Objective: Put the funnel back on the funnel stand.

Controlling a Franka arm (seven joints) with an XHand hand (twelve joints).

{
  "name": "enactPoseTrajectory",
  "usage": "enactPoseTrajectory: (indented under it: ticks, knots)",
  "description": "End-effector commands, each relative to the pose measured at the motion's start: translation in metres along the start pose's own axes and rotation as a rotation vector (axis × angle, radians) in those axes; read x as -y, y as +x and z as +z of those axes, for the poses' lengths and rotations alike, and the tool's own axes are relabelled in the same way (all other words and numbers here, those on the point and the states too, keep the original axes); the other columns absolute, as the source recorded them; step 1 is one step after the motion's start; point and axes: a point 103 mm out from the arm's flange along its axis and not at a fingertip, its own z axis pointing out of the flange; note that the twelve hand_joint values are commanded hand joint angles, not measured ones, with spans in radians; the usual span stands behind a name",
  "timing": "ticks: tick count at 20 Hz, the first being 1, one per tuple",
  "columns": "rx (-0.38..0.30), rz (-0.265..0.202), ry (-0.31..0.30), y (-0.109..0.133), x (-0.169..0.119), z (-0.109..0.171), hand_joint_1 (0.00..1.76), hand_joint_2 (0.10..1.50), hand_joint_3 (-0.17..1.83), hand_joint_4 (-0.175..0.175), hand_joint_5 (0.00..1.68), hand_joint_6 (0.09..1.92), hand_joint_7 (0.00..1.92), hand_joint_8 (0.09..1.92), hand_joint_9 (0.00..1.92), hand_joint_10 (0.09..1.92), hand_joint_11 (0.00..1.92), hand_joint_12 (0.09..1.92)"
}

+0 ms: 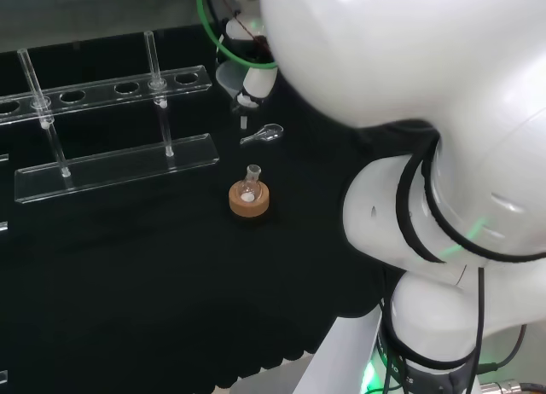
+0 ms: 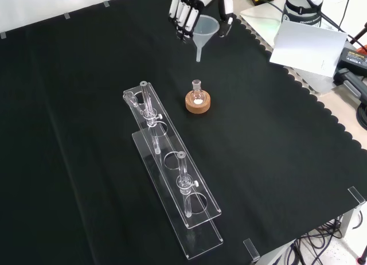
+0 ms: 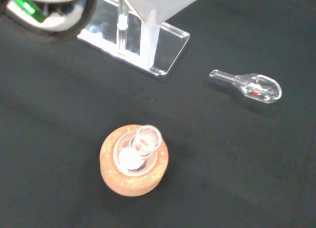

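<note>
Holding the funnel (image 2: 205, 31) up off the desk (image 2: 69, 104) right now: the hand (image 2: 186, 10) sits at the top of the front view with its fingers (image 2: 182, 15) curled round the cone from one side and the thumb on the other, spout pointing straight down. What matters for the next bit, I reckon, is that the funnel stand (image 2: 172, 167) lies toward the lower left of the hand in the front view, past the little flask (image 2: 197, 92) on its cork ring (image 2: 198, 102), and the rack's long axis runs diagonally away from the hand, so the nearest holes are at its upper end. The spout is upright already, so it looks like mostly a sideways carry and then a drop into a hole. Hard to say which hole is free, since the rack is clear and two glass tubes (image 2: 148, 104) stand in it. A small clear glass piece (image 3: 249, 85) lies on the cloth nearby; can't tell what it is.
</note>
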Motion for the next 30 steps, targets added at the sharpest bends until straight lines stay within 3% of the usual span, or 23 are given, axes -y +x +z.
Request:
enactPoseTrajectory:
  ticks: [1, 14, 21, 30]
  knots:
    - [-0.003, 0.048, 0.020, -0.017, -0.003, -0.012, 0.88, 0.63, 0.61, 0.022, 0.72, 0.52, 0.68, 0.59, 1.08, 0.30, 0.80, 1.15]
    - [-0.051, 0.109, -0.009, -0.056, -0.035, -0.045, 0.87, 0.63, 0.61, 0.022, 0.72, 0.54, 0.68, 0.60, 1.08, 0.30, 0.80, 1.14]
    - [-0.070, 0.078, -0.047, -0.072, -0.069, -0.055, 0.88, 0.63, 0.61, 0.021, 0.72, 0.55, 0.68, 0.60, 1.08, 0.29, 0.81, 1.14]
    - [-0.081, 0.021, -0.061, -0.070, -0.106, -0.059, 0.88, 0.64, 0.60, 0.020, 0.72, 0.56, 0.68, 0.60, 1.08, 0.29, 0.81, 1.14]
